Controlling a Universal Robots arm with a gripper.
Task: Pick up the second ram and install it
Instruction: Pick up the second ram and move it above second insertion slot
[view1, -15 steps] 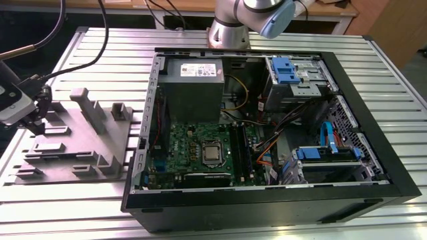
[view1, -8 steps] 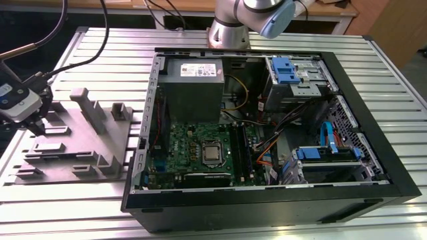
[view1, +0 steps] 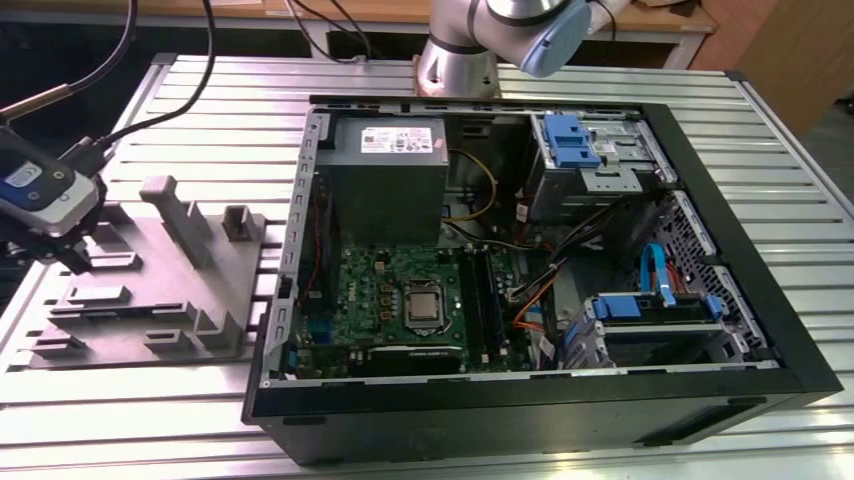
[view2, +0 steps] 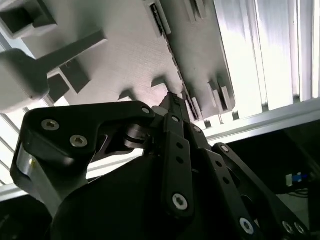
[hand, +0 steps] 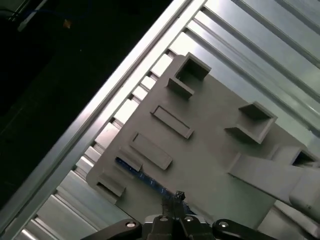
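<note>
Picking step: over the grey tray (view1: 174, 290) at the exterior view's left, the pincer (hand: 177, 196) is drawn narrow, seemingly pinching the second memory stick (hand: 142, 175), which sits edge-up in its slot. Lifting calls for a straight pull.

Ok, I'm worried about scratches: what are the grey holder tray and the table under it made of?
The grey holder tray looks like matte plastic, possibly 3D-printed: uniform dull grey, finely textured face. The table looks like bare aluminium: silvery ribbed slats with bright glare.
</note>
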